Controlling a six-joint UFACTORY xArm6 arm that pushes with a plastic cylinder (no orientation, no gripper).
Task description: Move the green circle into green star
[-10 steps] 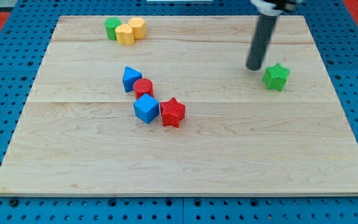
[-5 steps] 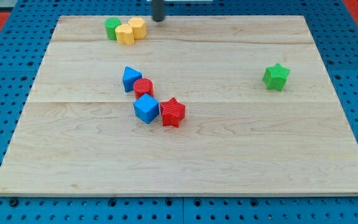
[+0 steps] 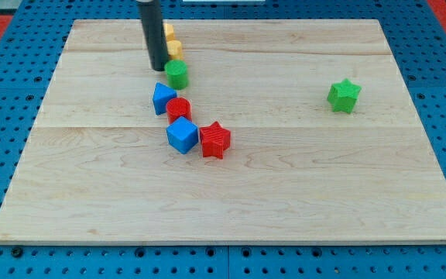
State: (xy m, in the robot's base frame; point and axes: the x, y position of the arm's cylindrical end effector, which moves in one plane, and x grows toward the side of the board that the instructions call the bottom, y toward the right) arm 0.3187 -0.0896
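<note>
The green circle (image 3: 177,74) sits in the upper left part of the board, just above the blue triangle. My tip (image 3: 159,68) is right beside it, on its upper left, touching or nearly touching it. The green star (image 3: 344,95) lies far off at the view's right, apart from all other blocks. The rod rises from the tip toward the view's top and hides part of the yellow blocks.
Two yellow blocks (image 3: 173,48) sit just above the green circle, partly behind the rod. Below it a blue triangle (image 3: 162,98), red circle (image 3: 179,108), blue cube (image 3: 182,135) and red star (image 3: 214,140) form a diagonal chain. The wooden board (image 3: 285,186) ends in blue pegboard.
The rod swept from beside the green star to the top left. The green circle has moved down and right, off the yellow blocks, toward the blue triangle. The yellow blocks shifted slightly.
</note>
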